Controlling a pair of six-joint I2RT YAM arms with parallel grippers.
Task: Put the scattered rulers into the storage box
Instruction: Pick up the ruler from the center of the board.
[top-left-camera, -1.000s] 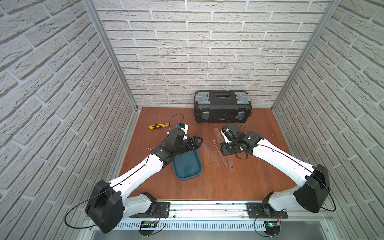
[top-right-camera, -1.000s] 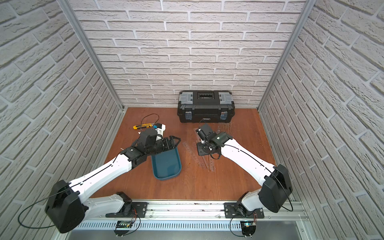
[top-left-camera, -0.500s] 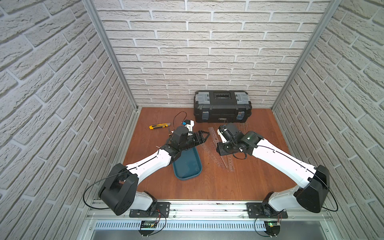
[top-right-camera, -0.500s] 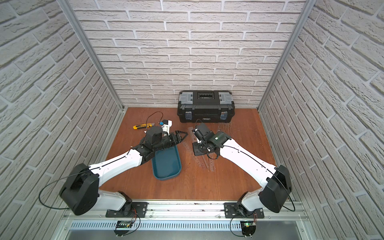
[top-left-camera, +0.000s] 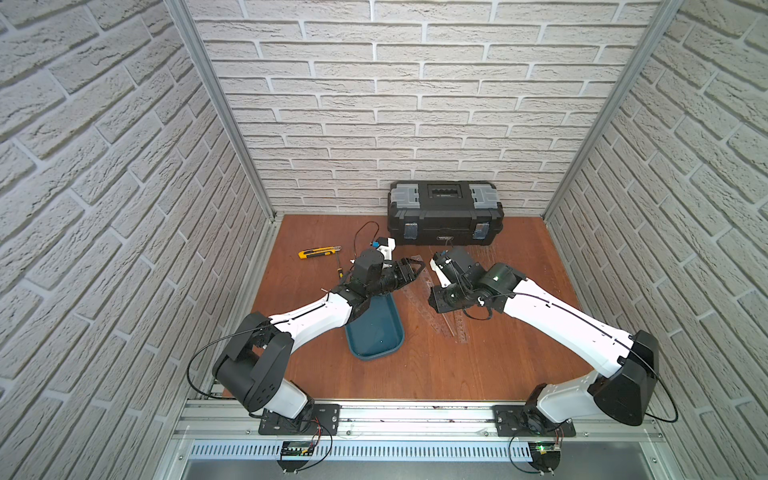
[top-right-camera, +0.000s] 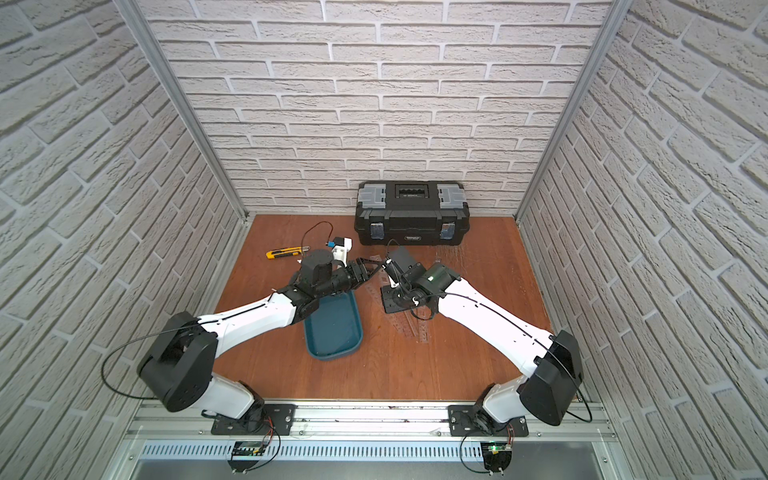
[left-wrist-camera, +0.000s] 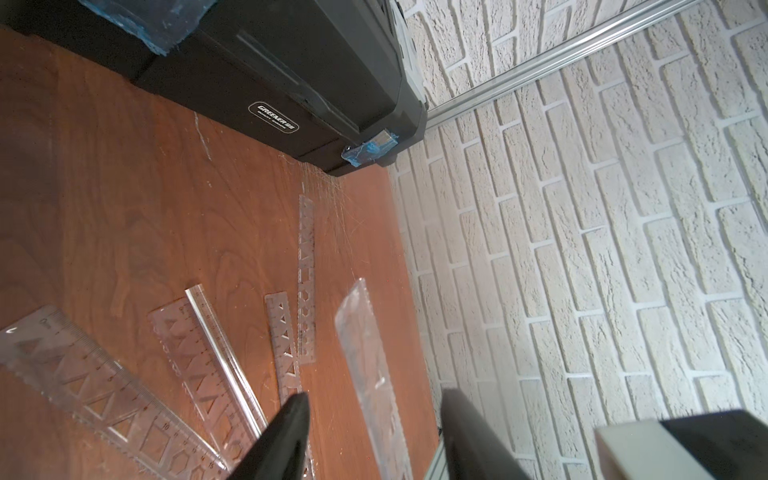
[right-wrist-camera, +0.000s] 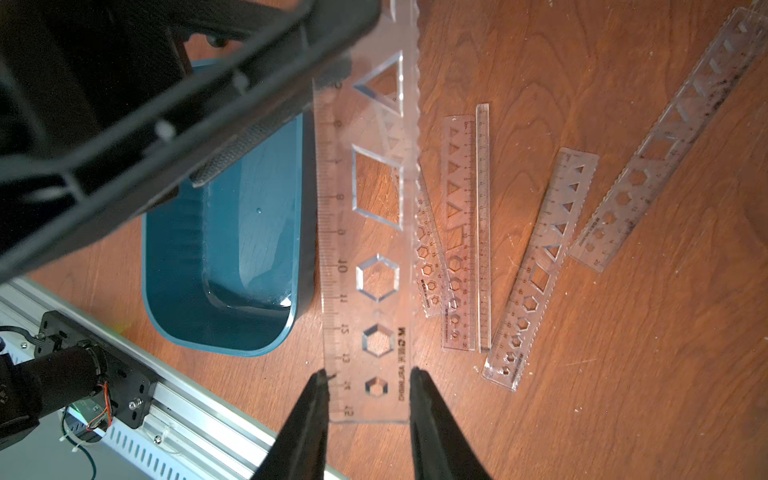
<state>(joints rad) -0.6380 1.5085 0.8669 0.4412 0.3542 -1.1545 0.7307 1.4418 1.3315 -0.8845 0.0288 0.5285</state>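
Observation:
In my right wrist view, my right gripper (right-wrist-camera: 370, 374) is shut across the width of one transparent ruler (right-wrist-camera: 370, 249), held in the air beside the teal storage box (right-wrist-camera: 224, 249). My left gripper (left-wrist-camera: 374, 399) is open around that ruler's (left-wrist-camera: 365, 353) far end. The strip runs edge-on between the fingers with gaps on both sides. Several more rulers (right-wrist-camera: 536, 266) lie fanned on the wooden table to the right of the box (top-left-camera: 376, 332). In both top views the left gripper (top-left-camera: 415, 268) reaches over the box's far end toward the right wrist.
A black toolbox (top-left-camera: 444, 216) stands against the back wall. A yellow utility knife (top-left-camera: 318, 252) and a small screwdriver (top-left-camera: 338, 270) lie at the back left. Brick walls close in both sides, and an aluminium rail (top-left-camera: 415, 411) runs along the front edge.
My left arm has stretched right, past the box, to the held ruler's free end, and its jaws have narrowed. My right gripper kept its grip and shifted slightly left.

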